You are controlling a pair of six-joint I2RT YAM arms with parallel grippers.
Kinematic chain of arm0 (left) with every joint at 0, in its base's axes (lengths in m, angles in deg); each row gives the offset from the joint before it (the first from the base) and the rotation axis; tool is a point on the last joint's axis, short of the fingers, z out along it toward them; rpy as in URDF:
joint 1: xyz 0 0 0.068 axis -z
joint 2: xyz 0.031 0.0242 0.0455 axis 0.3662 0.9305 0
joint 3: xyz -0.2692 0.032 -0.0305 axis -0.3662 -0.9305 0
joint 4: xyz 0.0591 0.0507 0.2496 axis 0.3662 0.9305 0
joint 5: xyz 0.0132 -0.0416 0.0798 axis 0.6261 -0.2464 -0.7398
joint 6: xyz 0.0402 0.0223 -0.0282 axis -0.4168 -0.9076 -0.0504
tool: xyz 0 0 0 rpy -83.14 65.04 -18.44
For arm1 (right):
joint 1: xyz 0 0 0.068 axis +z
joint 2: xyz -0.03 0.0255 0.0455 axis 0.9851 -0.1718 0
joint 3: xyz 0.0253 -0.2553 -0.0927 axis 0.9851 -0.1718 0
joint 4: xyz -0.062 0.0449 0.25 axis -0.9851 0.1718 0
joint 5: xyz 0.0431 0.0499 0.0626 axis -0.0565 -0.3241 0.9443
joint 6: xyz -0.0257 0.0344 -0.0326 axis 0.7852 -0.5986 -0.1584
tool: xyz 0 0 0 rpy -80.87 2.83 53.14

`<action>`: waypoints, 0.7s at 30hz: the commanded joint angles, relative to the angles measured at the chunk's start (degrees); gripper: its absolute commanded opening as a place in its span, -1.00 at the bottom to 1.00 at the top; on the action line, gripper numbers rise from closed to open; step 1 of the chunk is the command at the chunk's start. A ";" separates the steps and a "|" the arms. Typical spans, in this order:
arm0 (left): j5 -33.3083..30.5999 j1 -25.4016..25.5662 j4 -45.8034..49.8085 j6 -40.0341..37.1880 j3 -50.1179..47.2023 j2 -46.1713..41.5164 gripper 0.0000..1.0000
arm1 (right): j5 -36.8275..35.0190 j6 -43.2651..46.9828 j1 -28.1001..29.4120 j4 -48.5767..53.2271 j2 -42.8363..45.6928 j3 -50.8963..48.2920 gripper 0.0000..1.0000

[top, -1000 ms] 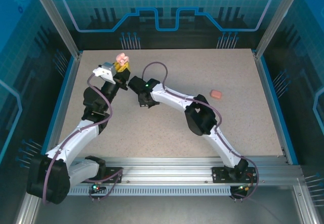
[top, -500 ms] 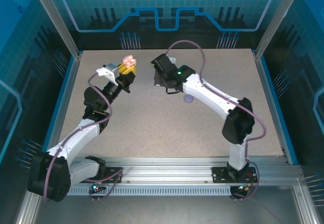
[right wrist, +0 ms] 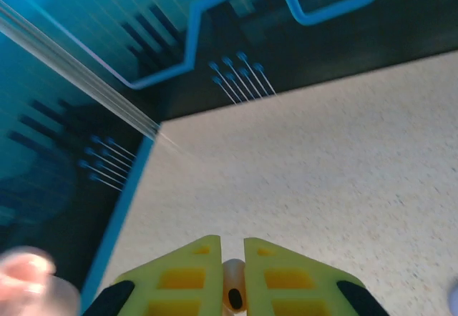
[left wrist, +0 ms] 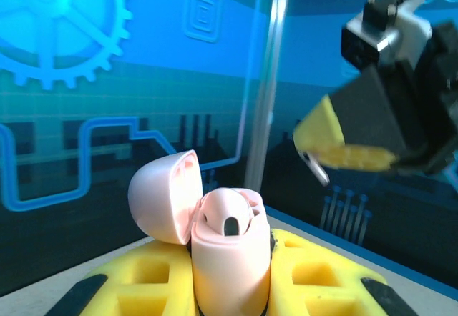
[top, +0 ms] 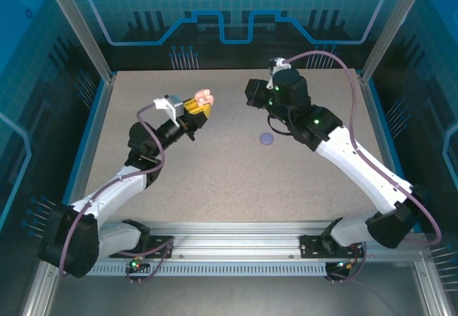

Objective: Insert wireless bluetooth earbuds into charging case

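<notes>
Mid-task above the table (top: 215, 180): the left gripper (top: 193, 106) is clamped on a pale pink charging case (left wrist: 229, 266), held upright between its yellow fingers with the lid (left wrist: 163, 196) swung back to the left of the opening. The right gripper (right wrist: 232, 259) has its fingers pressed almost together on a small pale earbud (right wrist: 233, 287), which sits pinched low between them. From the left wrist, the right gripper hangs above and to the right of the case mouth, well apart from it. From the right wrist, the case shows as a pink blur low and to the left of the fingers. One earbud is already seated in the mouth of the case, its dark tip visible. A small purple item (top: 267, 139) lies on the table below the right gripper. The step in hand looks like the carry of the bud to the open case. The next move probably calls for bringing the fingers over the mouth, lining the stem up with a free socket, lowering it in and only then releasing.
</notes>
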 commanded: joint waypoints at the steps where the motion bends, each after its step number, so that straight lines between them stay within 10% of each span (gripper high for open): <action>1: 3.23 2.03 -0.41 -0.41 3.51 1.02 -1.00 | 3.94 1.52 -0.49 -10.29 3.05 -3.65 -0.75; 21: 5.52 7.80 3.13 -2.82 8.20 4.10 -1.00 | 11.39 1.79 2.53 -27.86 8.77 -15.74 -0.76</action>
